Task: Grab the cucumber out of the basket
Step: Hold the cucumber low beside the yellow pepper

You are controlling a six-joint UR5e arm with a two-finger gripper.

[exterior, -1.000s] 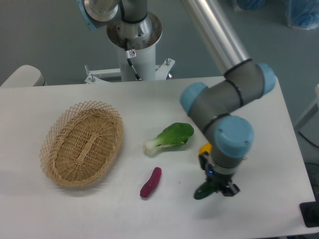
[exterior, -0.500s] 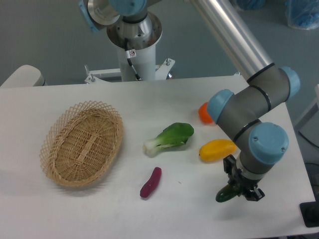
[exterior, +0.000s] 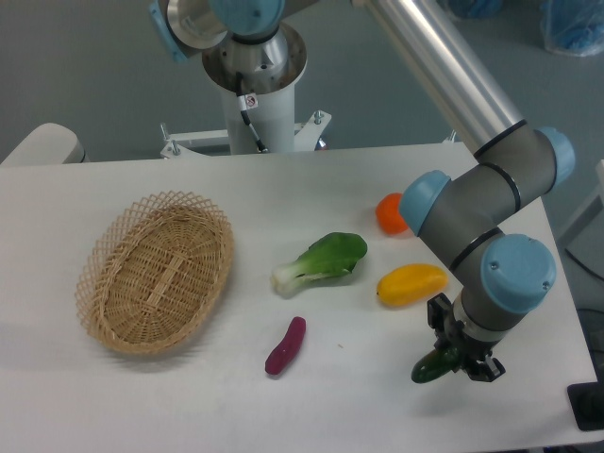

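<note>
White tabletop (exterior: 311,406) is filling most of the frame, and the grey arm (exterior: 472,212) with its pale blue joint caps is reaching down across the right side, its silver tube running in from the top centre. Tan wicker is sitting at the left: the basket (exterior: 109,330), an oval with a looped openwork rim, is lying flat and holding nothing that I can see. Leafy bok choy (exterior: 322,261) is lying near the middle of the frame, its white stem pointing lower left, well apart from the basket. Just right of it the yellow vegetable (exterior: 411,283) is resting on the table, and the orange one (exterior: 389,213) is sitting above that, partly hidden behind the arm's elbow. The purple sweet potato (exterior: 286,345) is lying below the bok choy, tilted. In the lower right the gripper (exterior: 455,360) is pointing down with its fingers closed around the cucumber (exterior: 432,367), whose dark green end is sticking out to the lower left. It looks lifted slightly off the tabletop, though the angle is making that hard to confirm.
</note>
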